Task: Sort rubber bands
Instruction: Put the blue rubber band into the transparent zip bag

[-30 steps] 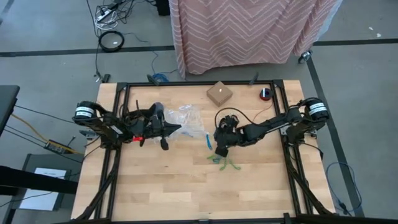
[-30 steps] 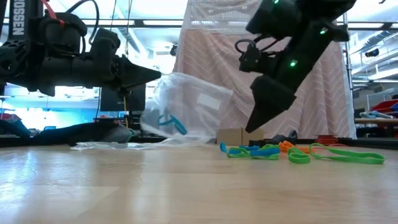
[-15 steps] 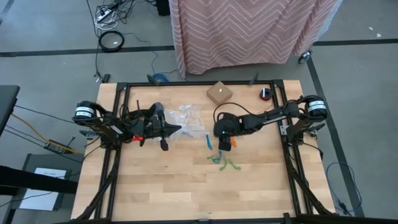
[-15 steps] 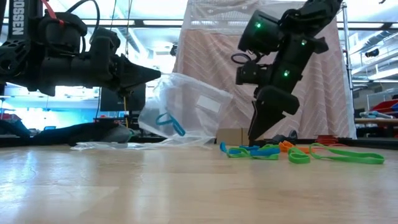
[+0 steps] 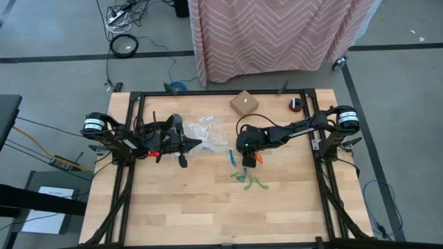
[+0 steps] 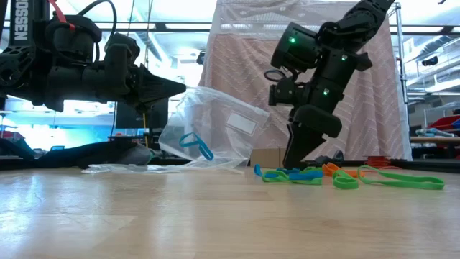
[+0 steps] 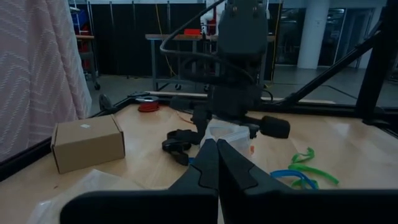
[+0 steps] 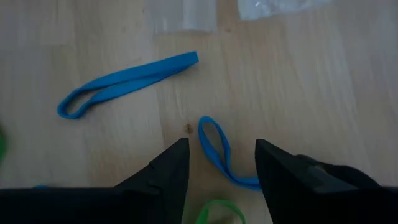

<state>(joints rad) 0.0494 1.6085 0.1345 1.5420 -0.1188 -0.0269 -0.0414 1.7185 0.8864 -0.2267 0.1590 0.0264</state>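
I am lowering my open right gripper (image 8: 217, 163) straddling the small blue band (image 8: 214, 149), whose length is running between my fingers.

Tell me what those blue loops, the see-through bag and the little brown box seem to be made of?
The blue loops look like matte rubber: thin flat strips lying limp and bent. The bag seems thin glossy clear plastic, crinkled, with a blue loop showing through. The box looks like plain brown cardboard, with folded edges.

Low view: white capital letters "OSSEN" run vertically down the dark housing of my left arm (image 6: 23, 20), with the word's start cut off by the frame edge. I can read no other text, label or number.
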